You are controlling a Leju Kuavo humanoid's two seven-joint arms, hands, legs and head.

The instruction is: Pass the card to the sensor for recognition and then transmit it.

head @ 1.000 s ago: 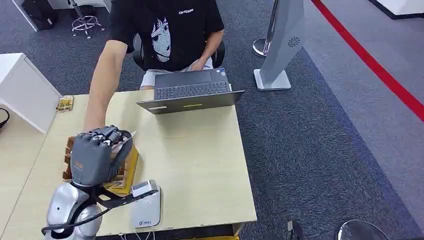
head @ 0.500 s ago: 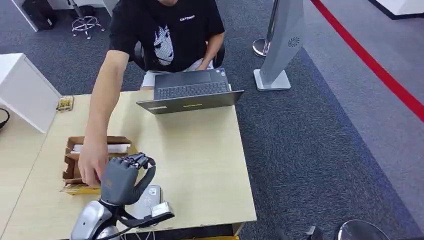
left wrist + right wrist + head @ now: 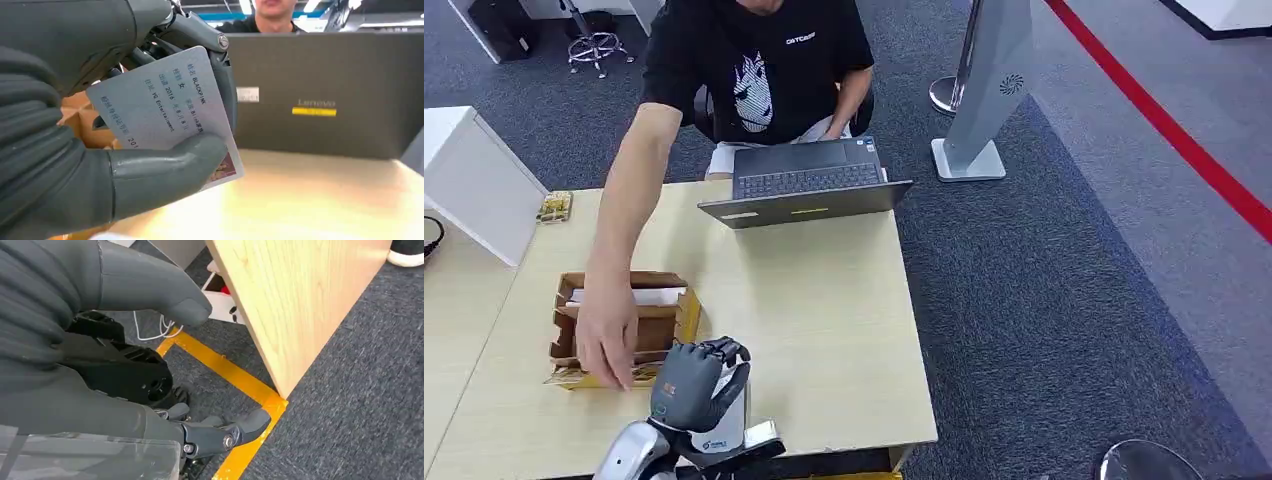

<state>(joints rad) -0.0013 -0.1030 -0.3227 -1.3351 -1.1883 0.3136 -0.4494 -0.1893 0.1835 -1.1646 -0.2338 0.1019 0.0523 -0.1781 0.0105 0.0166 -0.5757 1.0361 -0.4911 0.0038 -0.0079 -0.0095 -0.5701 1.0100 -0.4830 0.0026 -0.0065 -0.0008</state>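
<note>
The left hand (image 3: 692, 380) hovers over the white sensor (image 3: 724, 425), which lies at the counter's (image 3: 824, 330) near edge, at about 6 o'clock from the counter's middle. The card (image 3: 165, 112) is in this hand: in the left wrist view the thick thumb presses on its printed face and the darker fingers (image 3: 222, 75) back it from behind, so the fingers are closed in a pinch on the card, not spread.

The step in hand looks to be the reading. To do it well, the card should probably come down flat and parallel to the sensor's top, centred over it, and be held still there for a moment. The thumb covers only the card's lower part, so the grip should hold, but a tilt or slide could spoil the reading. The card now stands at a slant, so the wrist likely needs to turn it level first.

A person's hand (image 3: 604, 340) rests at the brown box (image 3: 664, 320), at 10 o'clock from the left hand and close beside it. A move back that way risks a bump. The laptop (image 3: 809, 190) sits at the counter's far edge, at 12 o'clock.

The right hand (image 3: 150, 295) hangs beside the counter above the carpet. Its fingers are open and hold nothing.
</note>
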